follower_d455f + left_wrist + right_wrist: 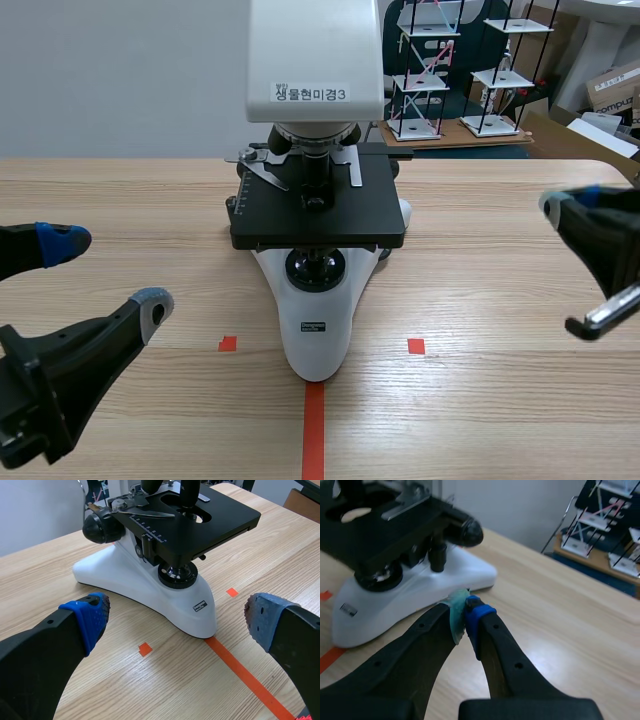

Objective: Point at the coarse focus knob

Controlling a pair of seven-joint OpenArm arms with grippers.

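Observation:
A white microscope (318, 300) with a black stage (318, 205) stands at the table's middle. Its black coarse focus knob shows on one side in the left wrist view (102, 526) and on the other side in the right wrist view (470, 531). My left gripper (100, 270) hangs open at the near left, well short of the microscope's base (150, 592); its blue pads (92, 615) are wide apart. My right gripper (465, 617) is shut on nothing, pads touching, off to the microscope's right and short of the knob on that side.
Orange-red tape marks (313, 430) lie in front of the microscope. Behind the table stand white wire racks (425, 70) and cardboard boxes (610, 85). Bare wooden tabletop (500, 290) spreads on both sides.

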